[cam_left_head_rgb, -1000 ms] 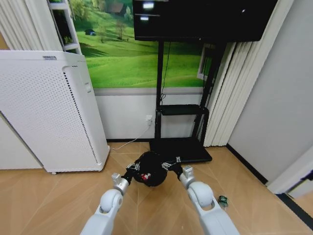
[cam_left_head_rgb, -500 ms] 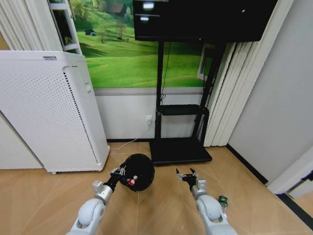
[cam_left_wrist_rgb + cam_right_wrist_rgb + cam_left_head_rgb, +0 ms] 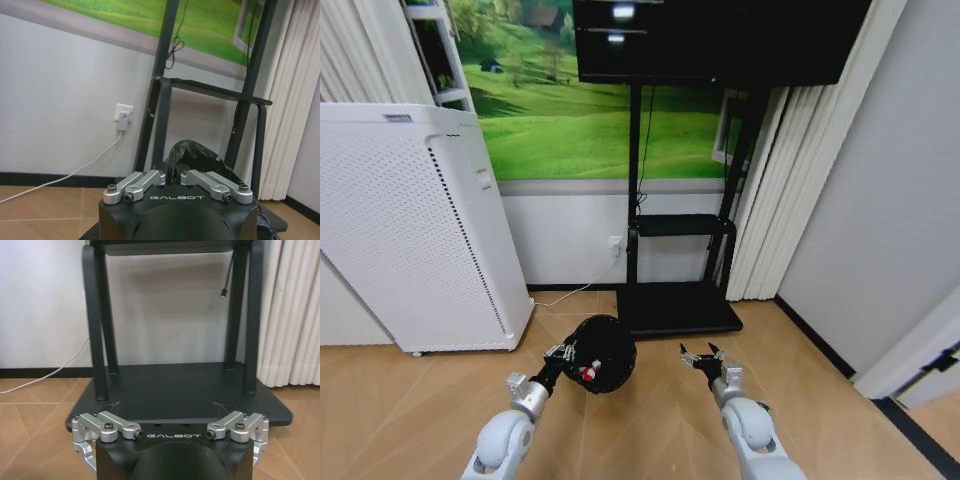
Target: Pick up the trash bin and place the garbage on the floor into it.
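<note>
The trash bin (image 3: 605, 352), a small black mesh basket with a dark liner, hangs tilted just above the floor (image 3: 650, 420) with its mouth toward me. My left gripper (image 3: 563, 354) is shut on its left rim. In the left wrist view that gripper (image 3: 171, 174) has its fingers drawn together on the crinkled black liner (image 3: 192, 149). A red-and-white scrap of garbage (image 3: 588, 372) lies inside the bin. To the right of the bin, my right gripper (image 3: 700, 357) stands open and holds nothing. The right wrist view shows this gripper (image 3: 165, 410) with its fingers spread wide.
A tall white perforated air purifier (image 3: 410, 230) stands at the left. The black TV stand (image 3: 675, 310) with its flat base (image 3: 185, 385) is straight ahead by the wall, and a white cable (image 3: 575, 293) runs to a socket. Pale curtains (image 3: 770, 200) hang at the right.
A second ago both grippers were at the bin. The right one has let go and moved off to the right; the left has swung the bin leftward. The camera has turned slightly.
</note>
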You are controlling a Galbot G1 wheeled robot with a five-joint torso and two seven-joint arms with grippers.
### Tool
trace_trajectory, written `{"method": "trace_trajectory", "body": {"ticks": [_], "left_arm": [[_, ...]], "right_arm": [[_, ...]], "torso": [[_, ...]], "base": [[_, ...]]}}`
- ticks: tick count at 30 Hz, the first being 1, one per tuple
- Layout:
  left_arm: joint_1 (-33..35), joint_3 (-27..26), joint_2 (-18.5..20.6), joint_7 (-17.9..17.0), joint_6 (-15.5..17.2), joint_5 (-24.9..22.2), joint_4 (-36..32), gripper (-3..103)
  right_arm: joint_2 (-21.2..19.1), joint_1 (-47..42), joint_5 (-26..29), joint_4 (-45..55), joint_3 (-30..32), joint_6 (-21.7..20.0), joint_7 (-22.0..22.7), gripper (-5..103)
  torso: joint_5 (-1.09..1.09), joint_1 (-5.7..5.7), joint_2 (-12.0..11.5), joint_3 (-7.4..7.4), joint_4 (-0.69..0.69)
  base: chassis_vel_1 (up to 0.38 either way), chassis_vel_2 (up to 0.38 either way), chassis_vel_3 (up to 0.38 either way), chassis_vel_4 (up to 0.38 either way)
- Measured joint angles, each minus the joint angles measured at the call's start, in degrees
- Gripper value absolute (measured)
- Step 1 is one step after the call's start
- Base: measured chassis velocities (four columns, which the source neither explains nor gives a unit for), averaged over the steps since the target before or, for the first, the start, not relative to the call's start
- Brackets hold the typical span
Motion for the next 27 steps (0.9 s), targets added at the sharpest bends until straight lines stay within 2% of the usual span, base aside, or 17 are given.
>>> {"method": "trace_trajectory", "body": {"ticks": [2,3,4,9,11,14,15,16,18,19,23,24,27], "left_arm": [[-0.02,0.07,0.02,-0.01,0.00,0.02,0.02,7],[-0.05,0.11,0.02,-0.01,0.00,0.04,0.06,7],[-0.10,0.13,-0.04,-0.01,-0.01,0.05,0.09,7],[-0.05,0.14,-0.22,-0.04,-0.01,0.10,0.13,7],[-0.04,0.07,-0.33,-0.05,-0.01,0.10,0.12,7],[0.06,-0.34,-0.51,-0.08,-0.01,0.07,0.02,7],[0.06,-0.34,-0.51,-0.08,-0.01,0.07,0.02,7],[0.12,-0.59,-0.53,-0.11,0.00,0.04,-0.04,7],[0.18,-1.09,-0.54,-0.16,-0.01,-0.11,-0.25,7],[0.18,-1.09,-0.54,-0.16,-0.01,-0.11,-0.25,7],[0.39,-2.56,-0.04,-0.27,-0.01,-0.60,-0.82,7],[0.39,-2.56,-0.04,-0.27,-0.01,-0.60,-0.82,7],[0.42,-3.06,0.15,-0.20,-0.01,-0.78,-0.97,7]], "right_arm": [[-0.01,-0.03,0.02,-0.13,0.05,0.21,-0.12,100],[0.00,-0.15,0.03,-0.33,0.07,0.37,-0.35,100],[-0.01,-0.24,0.03,-0.43,0.09,0.52,-0.46,100],[0.12,-0.90,0.00,-1.22,-0.27,2.40,-0.51,100],[0.26,-1.48,1.60,-1.07,-0.68,2.50,-0.44,100],[1.00,-3.26,11.50,0.94,-2.17,-1.34,4.48,100],[1.00,-3.26,11.50,0.94,-2.17,-1.34,4.48,100],[1.31,-3.77,15.31,1.45,-2.75,-3.39,7.03,100],[1.72,-4.22,20.58,1.96,-3.44,-5.83,12.04,100],[1.72,-4.22,20.58,1.96,-3.44,-5.83,12.04,100],[2.19,-4.61,33.18,1.75,-4.48,-9.76,24.46,100],[2.19,-4.61,33.18,1.75,-4.48,-9.76,24.46,100],[2.22,-4.30,40.40,0.37,-4.98,-11.74,30.87,100]], "torso": [[0.01,0.00,0.00,0.01,0.00],[0.08,0.00,0.00,0.00,0.00],[0.02,0.00,0.00,0.00,0.00],[0.05,0.00,0.00,0.00,0.00],[0.07,0.00,-0.01,0.00,0.00],[0.04,0.00,0.00,0.00,-0.01],[0.04,0.00,0.00,0.00,-0.01],[0.08,0.00,0.00,0.00,-0.02],[0.02,0.00,0.00,0.00,-0.03],[0.02,0.00,0.00,0.00,-0.03],[0.03,0.00,0.00,0.00,0.02],[0.03,0.00,0.00,0.00,0.02],[0.03,0.00,0.00,0.00,0.04]], "base": [[-0.252,-0.270,0.243,0.263],[-0.270,-0.270,0.284,0.262],[-0.306,-0.274,0.284,0.301],[-0.326,-0.314,0.324,0.322],[-0.341,-0.329,0.358,0.322],[-0.232,-0.276,0.268,0.233],[-0.128,-0.231,0.237,0.145],[-0.128,-0.127,0.123,0.145],[-0.024,-0.093,0.023,0.022],[-0.026,-0.059,0.023,0.022],[0.034,0.053,-0.038,-0.067],[0.098,0.110,-0.069,-0.071],[0.041,0.064,-0.038,-0.047]]}}
